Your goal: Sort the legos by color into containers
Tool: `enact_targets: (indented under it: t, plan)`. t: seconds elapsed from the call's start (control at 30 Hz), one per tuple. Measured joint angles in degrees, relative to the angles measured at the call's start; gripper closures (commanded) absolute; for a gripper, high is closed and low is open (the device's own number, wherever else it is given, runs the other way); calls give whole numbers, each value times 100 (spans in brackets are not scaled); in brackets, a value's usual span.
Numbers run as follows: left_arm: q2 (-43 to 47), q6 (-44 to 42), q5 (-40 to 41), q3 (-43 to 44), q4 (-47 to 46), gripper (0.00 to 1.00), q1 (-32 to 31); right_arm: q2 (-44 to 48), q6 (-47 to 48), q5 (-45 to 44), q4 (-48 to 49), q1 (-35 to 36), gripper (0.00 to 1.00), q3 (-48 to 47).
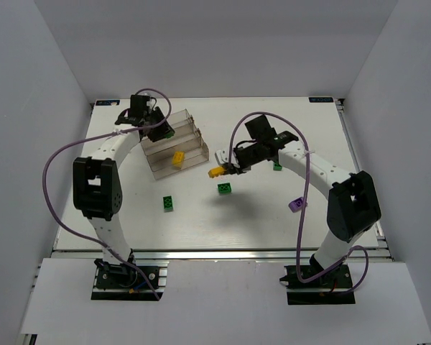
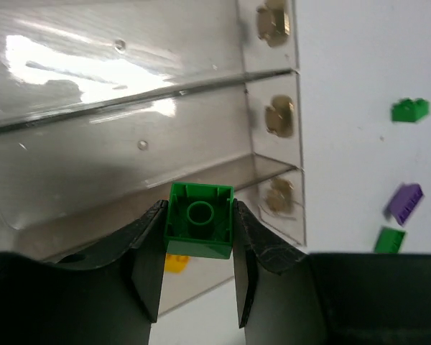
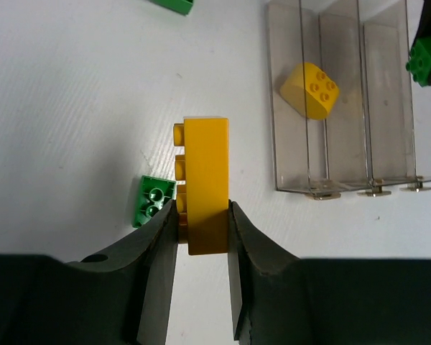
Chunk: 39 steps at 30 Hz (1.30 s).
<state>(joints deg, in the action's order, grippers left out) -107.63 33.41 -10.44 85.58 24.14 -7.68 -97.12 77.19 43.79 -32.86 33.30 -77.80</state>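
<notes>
Altogether seven legos [image 1: 224, 188]: four green, two yellow, one purple [image 1: 297, 205]; left gripper [image 2: 200, 233] pinches one green [image 2: 200, 215] over the tray [image 1: 194, 135] toward the table's [image 1: 258, 226] far-left corner, right gripper [image 3: 201, 215] clamps one yellow [image 3: 205, 165], the other [image 1: 178, 159] sits in the tray's near compartment, three greens [image 1: 169, 203] lie loose

The tray [image 2: 129, 108] is clear, glossy plastic with 3 brass-coloured metal fittings [image 2: 278, 115]. The green brick [image 2: 199, 219] and long yellow brick [image 3: 206, 183] are smooth, slightly shiny plastic. The white table [image 3: 72, 108] looks matt and faintly grained.
</notes>
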Motion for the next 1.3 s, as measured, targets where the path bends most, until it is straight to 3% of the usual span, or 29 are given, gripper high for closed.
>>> enact_targets:
  t: [0.03,0.1,0.13,0.23,0.4,0.7,0.87,1.0,1.07,1.23,1.3]
  plan:
    - [-122,-55,144,155,87,94,2,0,-103,-46,87,0,100,0]
    - [-404,-153,396,466,284,78,7,0,-341,-162,254,11,100,0]
    - [-538,-199,496,599,365,62,7,0,-444,-221,348,11,100,0]
    - [-804,-278,695,791,573,38,7,0,-831,-461,723,33,100,0]
    - [-918,-345,809,817,835,23,7,-195,-1429,-828,1464,116,100,-15]
    - [-518,-428,861,905,1274,22,7,-1318,-1902,-1456,2505,400,99,-553]
    - [1296,-424,848,-223,1266,20,7,-2299,-2022,-1757,2706,479,93,-1683]
    - [3250,-352,693,-1467,1261,20,7,-2538,-1956,-1858,2778,522,81,-1928]
    - [3991,-271,551,-2015,1320,19,-9,-2566,-1886,-1864,2800,533,70,-1928]
    - [5016,-35,-11,-3239,1467,18,-87,-2627,-1690,-1862,2839,551,35,-1926]
    - [5187,22,-234,-3633,1580,17,-105,-2627,-1657,-1869,2863,560,32,-1926]
